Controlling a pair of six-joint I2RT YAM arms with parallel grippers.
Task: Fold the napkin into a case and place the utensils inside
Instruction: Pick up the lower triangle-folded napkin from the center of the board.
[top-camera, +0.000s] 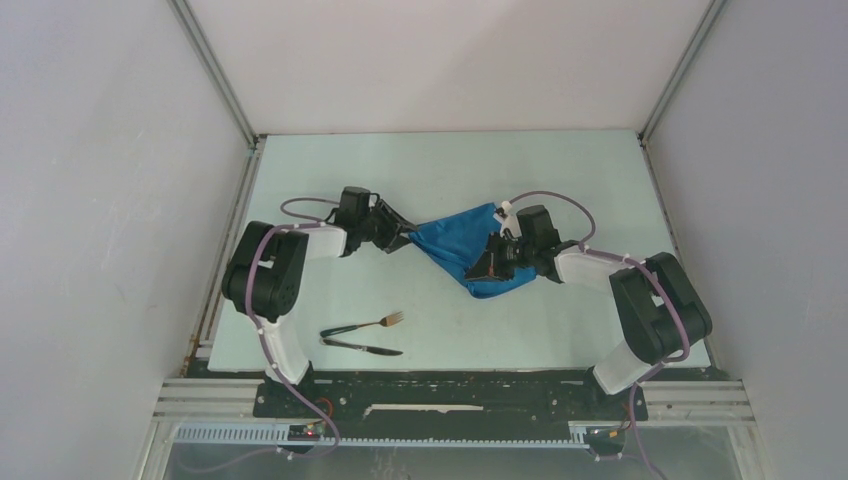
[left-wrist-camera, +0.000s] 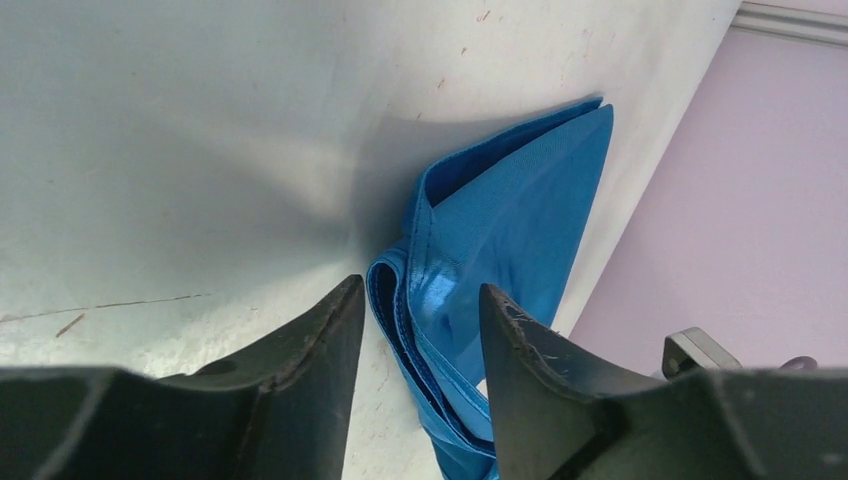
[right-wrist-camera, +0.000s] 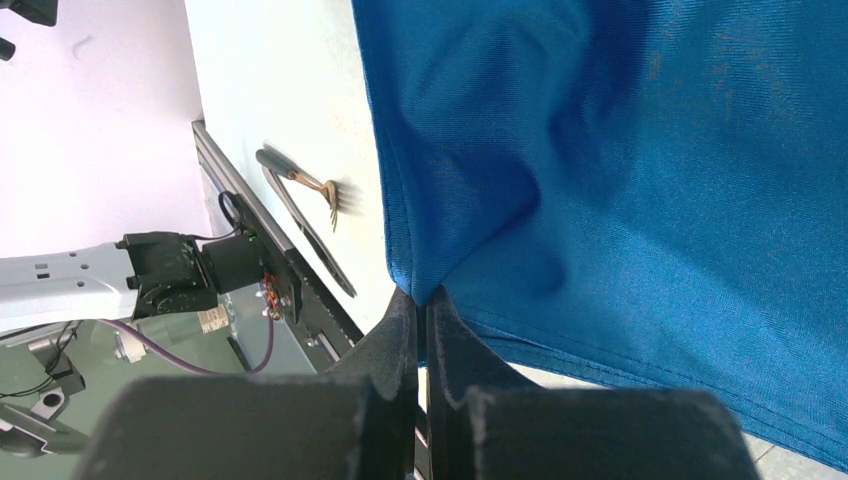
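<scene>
From above, the left arm (top-camera: 268, 268) bends at its elbow in the lower left of the frame and reaches right across the table (top-camera: 450, 165), with the left gripper (top-camera: 403, 237) at the left corner of the napkin (top-camera: 455, 240). The right arm (top-camera: 655, 300) folds in from the lower right, its right gripper (top-camera: 488, 266) on the cloth's lower right part. The napkin lies bunched mid-frame; the fork (top-camera: 378, 322) and knife (top-camera: 365, 348) lie side by side below it, near the front edge and well apart from the cloth. In the left wrist view, the dark fingers (left-wrist-camera: 305, 360) stand partly spread, and the napkin's folded layers run between them without being pinched. In the right wrist view, the jaws are pressed together on a corner of the cloth at lower centre, and the blue fabric rises from them to fill the upper right.
</scene>
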